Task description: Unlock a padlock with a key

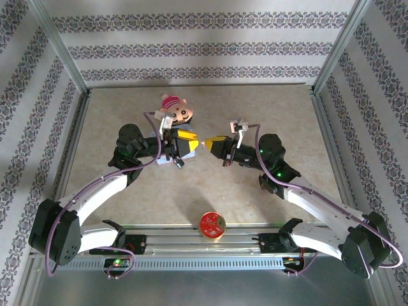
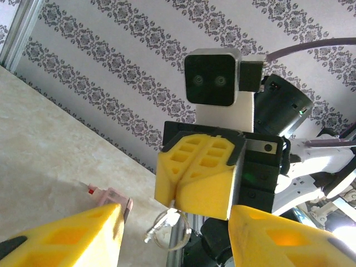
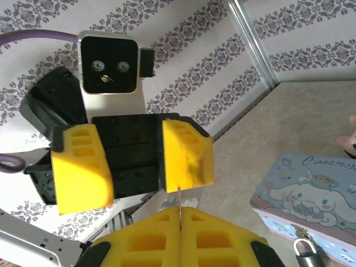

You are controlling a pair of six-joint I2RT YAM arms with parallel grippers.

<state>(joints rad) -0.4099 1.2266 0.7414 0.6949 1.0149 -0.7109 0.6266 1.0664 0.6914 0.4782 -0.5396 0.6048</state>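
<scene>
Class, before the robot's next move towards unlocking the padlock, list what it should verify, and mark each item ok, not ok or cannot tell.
1. Key held: ok. The right gripper is shut on the key.
2. Padlock steadied: not ok. The left gripper is open and holds nothing.
3. Padlock found: ok. The padlock sits at the front of the tin.
4. Key lined up: not ok. It points at the left gripper, with the padlock off to one side.
5. Keyhole facing the key: cannot tell.

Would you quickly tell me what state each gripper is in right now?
The left gripper: jaws open, holding nothing.
The right gripper: jaws shut on the key.
</scene>
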